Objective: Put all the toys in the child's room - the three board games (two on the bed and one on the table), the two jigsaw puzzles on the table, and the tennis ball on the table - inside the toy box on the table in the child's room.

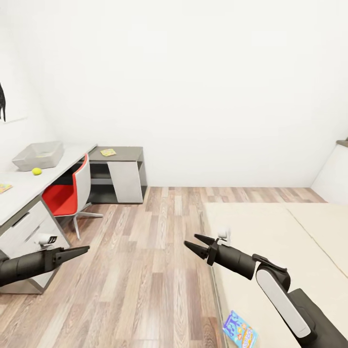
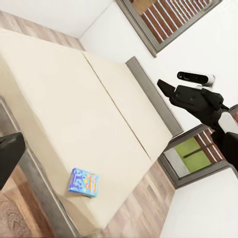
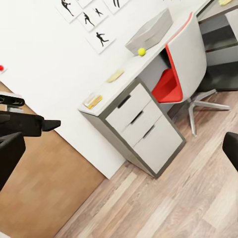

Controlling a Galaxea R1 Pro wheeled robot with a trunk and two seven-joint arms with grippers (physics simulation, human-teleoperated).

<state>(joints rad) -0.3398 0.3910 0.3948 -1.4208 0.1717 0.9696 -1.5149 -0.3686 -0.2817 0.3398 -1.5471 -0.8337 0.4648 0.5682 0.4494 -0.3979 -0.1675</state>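
Toy box (image 1: 39, 155): grey, open-topped, standing on the bench (image 1: 19, 191) against the wall. The tennis ball (image 1: 36, 171) lies on the bench just beside the toy box, on its near side. A flat item, probably a puzzle or game, lies at the bench's near edge (image 1: 5, 188), well apart from the toy box; the right wrist view shows two such flat items on that end (image 3: 93, 101). A further yellow flat item (image 1: 108, 152) rests on the lower side unit beyond the red chair (image 1: 67, 193). One board game (image 1: 240, 330) lies on the bed (image 1: 290, 241) near its edge, far from the toy box across the floor.

Left gripper (image 1: 77, 251): appears open, empty, arm extended low and forward, roughly level, beside the bench drawers. Right gripper (image 1: 195, 244): released, jaws parted, empty, forearm reaching forward over the bed edge, elbow bent back toward the robot.

Risks, as judged: the board game sits close below and behind the right gripper, so reaching it demands a sharp fold of the arm; a flat box on a soft mattress may slide or be pressed in rather than pinched. Only one game is seen on the bed; the second may be overlooked. In transit, the chair could obstruct access to the toy box.
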